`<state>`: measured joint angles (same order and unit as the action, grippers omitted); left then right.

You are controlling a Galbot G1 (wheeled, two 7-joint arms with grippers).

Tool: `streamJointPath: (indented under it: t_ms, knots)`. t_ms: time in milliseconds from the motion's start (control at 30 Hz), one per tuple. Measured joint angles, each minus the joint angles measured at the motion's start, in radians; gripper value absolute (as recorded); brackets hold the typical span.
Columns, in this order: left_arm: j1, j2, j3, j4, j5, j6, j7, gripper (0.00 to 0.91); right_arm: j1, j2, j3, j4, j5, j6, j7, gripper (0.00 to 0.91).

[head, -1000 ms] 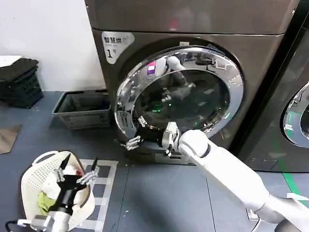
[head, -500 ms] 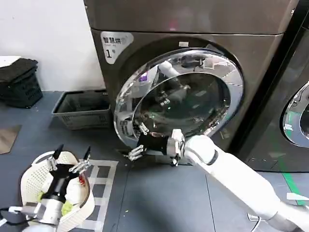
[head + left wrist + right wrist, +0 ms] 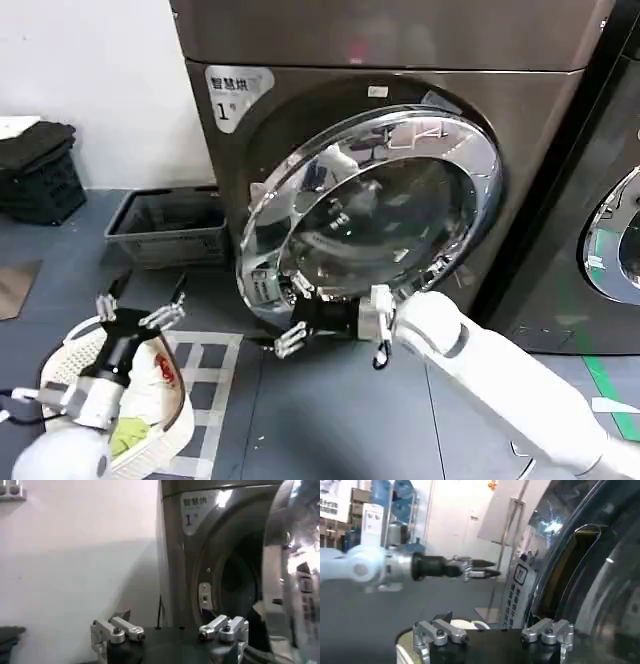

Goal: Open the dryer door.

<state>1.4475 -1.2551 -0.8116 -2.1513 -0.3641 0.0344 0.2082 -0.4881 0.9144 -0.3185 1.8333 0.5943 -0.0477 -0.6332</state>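
Chrome-rimmed dryer door (image 3: 375,215) swung wider; R gripper (image 3: 297,318) seemingly open at its lower edge.

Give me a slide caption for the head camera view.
Right gripper at the lower rim of the partly open dryer door.

Dryer door (image 3: 375,215): big round porthole, wide shiny chrome rim, dark glass centre. Partly open, left edge swung out from bronze-grey dryer (image 3: 300,60) labelled "1".
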Motion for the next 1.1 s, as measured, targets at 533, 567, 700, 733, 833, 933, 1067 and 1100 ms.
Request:
streamJointPath:
  t_ms: [533,567,700,733,833,933,1067,1100]
  knots:
    - [-0.105,0.094,0.08,0.066,0.002,-0.013,0.095,0.907,-0.079,-0.092,0.043,0.08,-0.024,0.048,-0.082,0.907]
    - [-0.112,0.098,0.084,0.071,0.002,-0.014,0.098,0.907,-0.085,-0.097,0.047,0.083,-0.026,0.051,-0.087,0.907]
    - [-0.142,0.115,0.102,0.09,-0.003,-0.015,0.112,0.907,-0.108,-0.118,0.06,0.099,-0.027,0.062,-0.107,0.907]
    - [-0.149,0.118,0.105,0.094,-0.004,-0.015,0.115,0.907,-0.113,-0.125,0.064,0.103,-0.027,0.067,-0.115,0.907]
    - [-0.172,0.129,0.114,0.11,-0.013,-0.015,0.128,0.907,-0.131,-0.142,0.073,0.113,-0.026,0.079,-0.131,0.907]
    - [-0.191,0.138,0.122,0.124,-0.017,-0.02,0.145,0.907,-0.151,-0.161,0.084,0.125,-0.022,0.081,-0.151,0.907]
    - [-0.214,0.146,0.136,0.139,-0.025,-0.025,0.159,0.907,-0.185,-0.185,0.106,0.144,-0.02,0.091,-0.181,0.907]
    - [-0.219,0.147,0.139,0.142,-0.027,-0.025,0.161,0.907,-0.196,-0.192,0.113,0.149,-0.02,0.095,-0.19,0.907]
